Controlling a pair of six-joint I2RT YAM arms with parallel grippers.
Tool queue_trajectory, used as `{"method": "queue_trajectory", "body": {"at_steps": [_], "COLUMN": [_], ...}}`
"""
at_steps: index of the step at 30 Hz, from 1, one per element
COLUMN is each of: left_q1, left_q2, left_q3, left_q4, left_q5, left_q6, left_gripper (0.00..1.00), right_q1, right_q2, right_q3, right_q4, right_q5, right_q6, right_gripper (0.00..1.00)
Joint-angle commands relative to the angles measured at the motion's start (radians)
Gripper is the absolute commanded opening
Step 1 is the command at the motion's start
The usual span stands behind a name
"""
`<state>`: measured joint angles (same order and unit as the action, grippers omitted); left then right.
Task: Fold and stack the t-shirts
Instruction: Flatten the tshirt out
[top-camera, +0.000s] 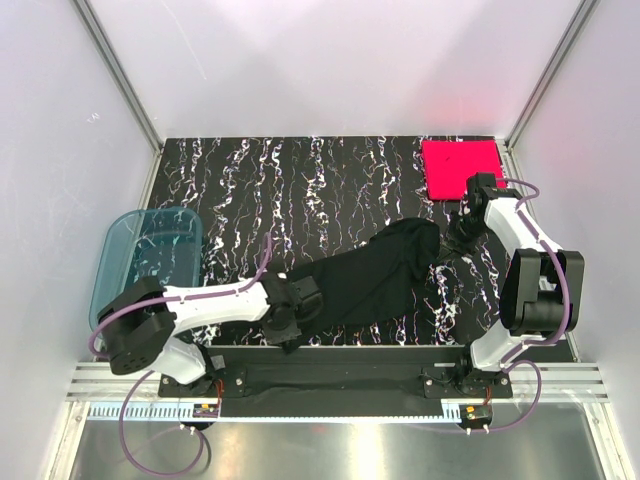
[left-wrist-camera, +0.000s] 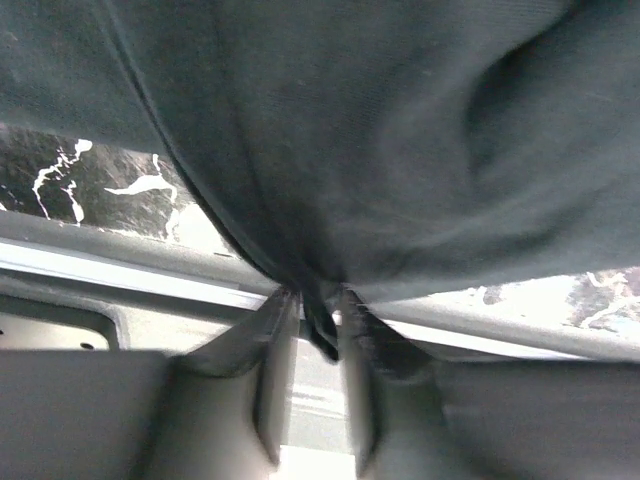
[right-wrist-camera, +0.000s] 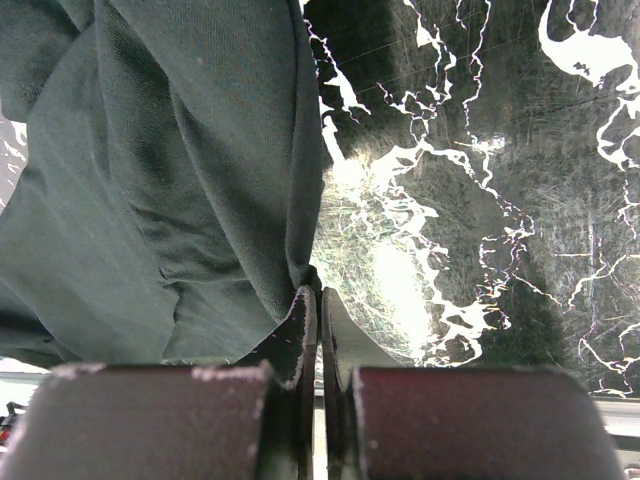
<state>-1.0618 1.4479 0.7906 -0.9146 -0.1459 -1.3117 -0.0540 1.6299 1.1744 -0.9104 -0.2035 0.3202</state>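
- White enclosure walls (top-camera: 330, 60) with metal corner posts close off a black, white-veined marble-patterned bench (top-camera: 300, 170), which fills the middle of the top view.
- We see the large plain black cloth t-shirt (top-camera: 370, 280) lying crumpled in a long diagonal band across that view, from the lower centre up towards the middle right.
- It is not folded.
- We find the bright pink-red t-shirt (top-camera: 460, 168) folded into a neat square at the upper right corner of the bench, well apart from the black one.
- A translucent blue plastic tub (top-camera: 150, 255) stands at the left edge of the bench, beside the left arm.
- The left gripper (top-camera: 285, 335) sits at the lower left end of the black t-shirt, close to the bench's bottom edge.
- In the left wrist view, its jaws are clamped on a gathered fold of the black t-shirt (left-wrist-camera: 330, 150), whose creases run up from the left gripper (left-wrist-camera: 318, 310) and fill the upper frame.
- A pale metal rail (left-wrist-camera: 120, 265) crosses that view behind the cloth.
- The right gripper (top-camera: 462, 238) sits at the upper right end of the black t-shirt, just below the pink-red square.
- In the right wrist view, the jaws of the right gripper (right-wrist-camera: 318, 295) are pressed together.
- The black t-shirt (right-wrist-camera: 150, 180) fills the left half of that frame, and its edge comes down to the jaw tips.
- We cannot tell whether any cloth is caught between them.
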Motion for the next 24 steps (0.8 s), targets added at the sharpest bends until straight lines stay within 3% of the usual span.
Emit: {"method": "queue_trajectory", "body": {"at_steps": [1, 3, 10, 14, 16, 18, 24], "left_q1": [0.028, 0.051, 0.320, 0.385, 0.398, 0.401, 0.413], "left_q2": [-0.049, -0.081, -0.234, -0.219, -0.178, -0.147, -0.095], "left_q3": [-0.028, -0.039, -0.090, -0.047, -0.028, -0.002, 0.042], "left_q4": [0.025, 0.020, -0.004, -0.015, -0.003, 0.005, 0.033], "left_q5": [0.011, 0.000, -0.035, -0.072, -0.066, -0.057, -0.049], "left_q6": [-0.004, 0.012, 0.187, 0.295, 0.318, 0.344, 0.411], "left_gripper": [0.09, 0.00, 0.00, 0.00, 0.00, 0.00, 0.00], "right_q1": [-0.001, -0.001, 0.029, 0.083, 0.085, 0.076, -0.038], "right_q2": [-0.009, -0.004, 0.057, 0.117, 0.139, 0.146, 0.108], "right_q3": [0.022, 0.027, 0.047, 0.079, 0.091, 0.108, 0.073], "right_q4": [0.005, 0.005, 0.021, 0.018, 0.021, 0.015, 0.079], "right_q5": [-0.014, -0.013, -0.054, -0.071, -0.094, -0.070, -0.114], "right_q6": [-0.012, -0.004, 0.028, 0.040, 0.048, 0.065, 0.160], "right_gripper": [0.00, 0.00, 0.00, 0.02, 0.15, 0.40, 0.53]}}
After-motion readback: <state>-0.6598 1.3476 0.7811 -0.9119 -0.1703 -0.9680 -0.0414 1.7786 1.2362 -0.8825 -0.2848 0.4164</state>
